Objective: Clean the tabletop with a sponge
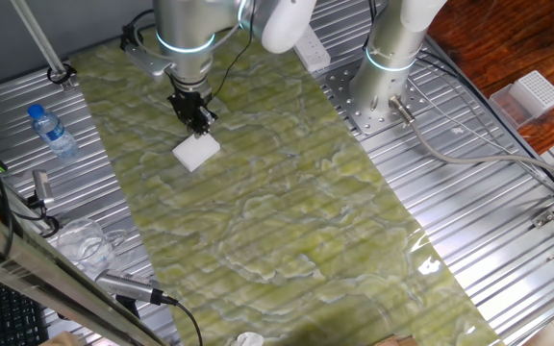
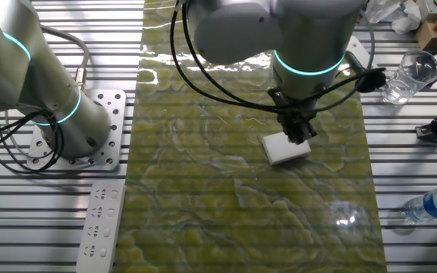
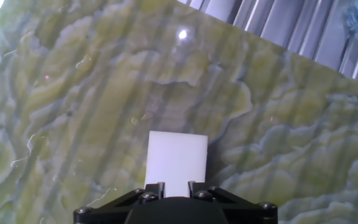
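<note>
One sponge, one gripper, one tabletop.
Your gripper (image 1: 197, 119) has its fingers above the single white sponge (image 1: 196, 151), which sits on the green-veined tabletop (image 1: 287, 231); one water bottle is on the grey panels.

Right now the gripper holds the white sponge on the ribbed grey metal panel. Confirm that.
Not quite. The gripper does not hold the white sponge, which lies on the yellow-green marbled tabletop, not the ribbed grey metal panel. The hand view shows the sheet all around it.
</note>
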`<state>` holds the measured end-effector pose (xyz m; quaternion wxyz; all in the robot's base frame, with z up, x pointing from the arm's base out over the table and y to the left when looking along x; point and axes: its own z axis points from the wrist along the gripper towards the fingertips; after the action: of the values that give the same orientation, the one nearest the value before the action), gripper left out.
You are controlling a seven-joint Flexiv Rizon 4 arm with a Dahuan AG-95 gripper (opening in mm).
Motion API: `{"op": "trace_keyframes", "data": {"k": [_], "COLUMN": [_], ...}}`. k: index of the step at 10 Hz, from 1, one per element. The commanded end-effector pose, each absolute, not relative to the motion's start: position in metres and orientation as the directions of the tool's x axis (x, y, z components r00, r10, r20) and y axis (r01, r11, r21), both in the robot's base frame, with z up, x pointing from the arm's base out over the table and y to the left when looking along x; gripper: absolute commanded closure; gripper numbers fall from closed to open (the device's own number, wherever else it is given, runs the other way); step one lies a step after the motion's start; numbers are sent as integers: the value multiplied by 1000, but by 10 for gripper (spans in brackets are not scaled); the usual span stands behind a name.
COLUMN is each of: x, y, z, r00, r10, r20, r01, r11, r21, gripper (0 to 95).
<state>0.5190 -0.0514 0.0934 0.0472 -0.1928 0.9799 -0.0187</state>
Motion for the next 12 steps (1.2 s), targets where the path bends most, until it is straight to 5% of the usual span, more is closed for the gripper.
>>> {"op": "trace_keyframes", "data": {"k": [1, 7, 9, 10, 11, 12], "x": [519, 519, 519, 519, 519, 519], "y": [-51, -51, -51, -51, -51, -51], "z": [94, 94, 94, 94, 94, 94], "r00": [-910, -910, -910, -910, -909, -907], "r10": [-409, -415, -415, -412, -416, -421], "r20": [-71, -9, -24, -30, -30, -28], "r01": [-407, -415, -415, -413, -417, -421], "r11": [912, 910, 909, 910, 909, 906], "r21": [-40, -5, 25, 34, 32, 30], "gripper": [950, 950, 570, 190, 190, 0]}}
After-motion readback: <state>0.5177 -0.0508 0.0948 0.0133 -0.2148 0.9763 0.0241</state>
